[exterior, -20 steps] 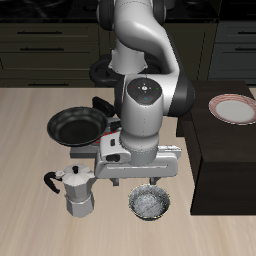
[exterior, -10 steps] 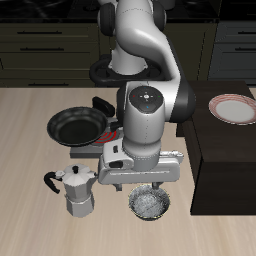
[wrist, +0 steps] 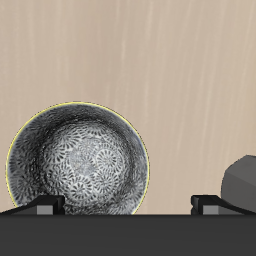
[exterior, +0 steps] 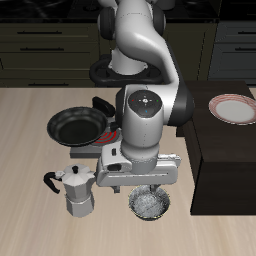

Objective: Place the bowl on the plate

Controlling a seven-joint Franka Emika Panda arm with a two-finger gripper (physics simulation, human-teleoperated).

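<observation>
The bowl [exterior: 150, 204], small with a dark rim and a speckled grey-white inside, rests on the wooden table near its front edge. In the wrist view the bowl [wrist: 78, 163] lies just below the hand, off to one side of the midline. My gripper [exterior: 149, 188] hangs above it and off to one side, open, with nothing between its fingers [wrist: 45, 205]. My gripper [wrist: 125, 205] shows only its fingertips, set wide apart. The plate [exterior: 232, 109], white with a reddish-pink ring, sits apart on a dark raised block.
A silver moka pot [exterior: 78, 190] stands close beside the bowl. A black frying pan [exterior: 75, 125] lies farther back. The dark raised block [exterior: 222, 155] rises beside the bowl on its other side. A grey shape [wrist: 240, 182] shows at the wrist view's edge.
The arm has sunk a little, bringing my gripper closer to the bowl. The bowl and the other things have not moved.
</observation>
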